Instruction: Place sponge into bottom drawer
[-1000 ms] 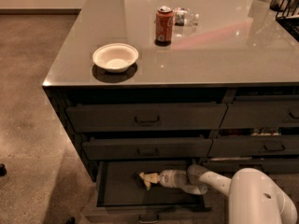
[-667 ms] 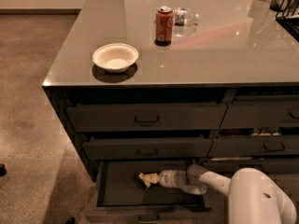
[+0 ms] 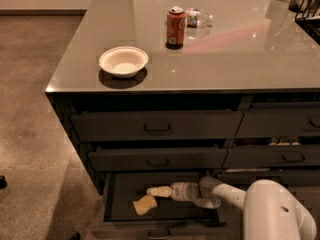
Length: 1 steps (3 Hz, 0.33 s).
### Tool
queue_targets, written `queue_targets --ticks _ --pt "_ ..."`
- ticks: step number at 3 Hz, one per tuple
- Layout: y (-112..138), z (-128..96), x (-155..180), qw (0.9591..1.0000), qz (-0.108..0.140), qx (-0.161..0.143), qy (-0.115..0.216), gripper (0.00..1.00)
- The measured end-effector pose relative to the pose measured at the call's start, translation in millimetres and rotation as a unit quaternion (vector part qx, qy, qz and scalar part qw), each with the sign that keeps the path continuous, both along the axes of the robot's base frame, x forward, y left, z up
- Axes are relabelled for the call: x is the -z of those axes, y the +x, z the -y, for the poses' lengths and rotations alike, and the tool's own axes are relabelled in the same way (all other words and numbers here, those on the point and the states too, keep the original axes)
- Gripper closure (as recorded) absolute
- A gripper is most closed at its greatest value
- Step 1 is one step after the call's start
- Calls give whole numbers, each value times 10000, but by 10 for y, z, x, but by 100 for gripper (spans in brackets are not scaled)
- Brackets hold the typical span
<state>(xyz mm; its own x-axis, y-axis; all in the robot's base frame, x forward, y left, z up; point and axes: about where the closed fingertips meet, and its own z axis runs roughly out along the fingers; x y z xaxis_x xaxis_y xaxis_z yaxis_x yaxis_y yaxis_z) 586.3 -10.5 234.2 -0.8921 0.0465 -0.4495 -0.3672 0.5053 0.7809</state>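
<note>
The bottom drawer [image 3: 120, 199] of the wider stack is pulled out, a dark shallow tray with a small metal handle [image 3: 159, 232] on its front. The pale yellow sponge [image 3: 144, 204] lies flat on the drawer floor, left of centre. My gripper [image 3: 156, 191] reaches into the drawer from the right, just above and behind the sponge. It is open and holds nothing. No gap shows between it and the sponge. My white arm [image 3: 225, 194] crosses the drawer's right side.
A white bowl [image 3: 123, 60], a red soda can [image 3: 175, 27] and a clear plastic bottle [image 3: 199, 18] stand on the grey countertop [image 3: 225, 59]. Two shut drawers [image 3: 157, 126] sit above the open one. A narrower drawer stack [image 3: 280, 124] is to the right.
The sponge was at my gripper's tip before. Now it lies on the drawer floor, lower and to the left, let go. The arm has barely moved.
</note>
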Motion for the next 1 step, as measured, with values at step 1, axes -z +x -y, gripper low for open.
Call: queue_targets --ticks 1 --pt "0 0 0 10000 0 0 0 0"
